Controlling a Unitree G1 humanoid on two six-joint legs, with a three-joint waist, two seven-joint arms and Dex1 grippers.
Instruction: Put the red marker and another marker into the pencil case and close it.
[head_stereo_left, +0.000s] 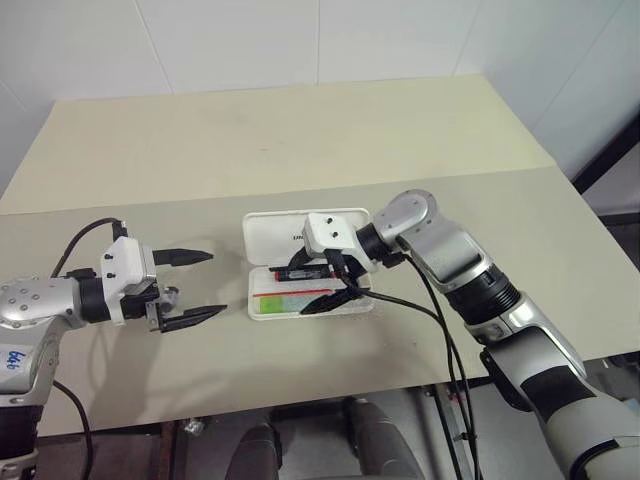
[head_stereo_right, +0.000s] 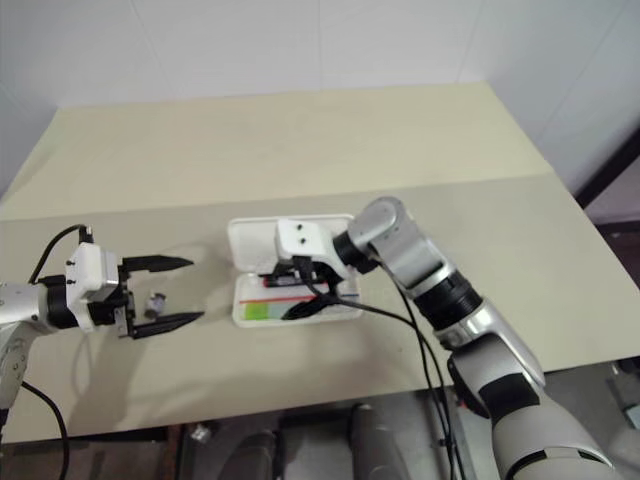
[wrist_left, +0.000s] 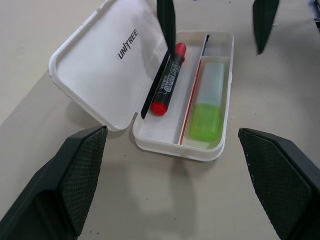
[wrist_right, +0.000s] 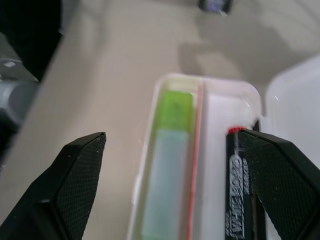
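While the beige tabletop (head_stereo_left: 300, 130) meets white walls, the case (wrist_left: 102, 65) lies open mid-tabletop, red marker (wrist_left: 167, 82) and slim black marker (wrist_left: 207, 107) inside; right tool (head_stereo_left: 322, 287) over it, left tool (head_stereo_left: 190, 287) beside it, both wide, empty.

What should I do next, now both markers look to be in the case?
Probably close the lid: the red marker and slim black marker lie in the case, the lid stands open, and the right gripper hangs open over it.

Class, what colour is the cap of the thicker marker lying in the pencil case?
Red cap on the thicker marker, clearest in the left wrist view.
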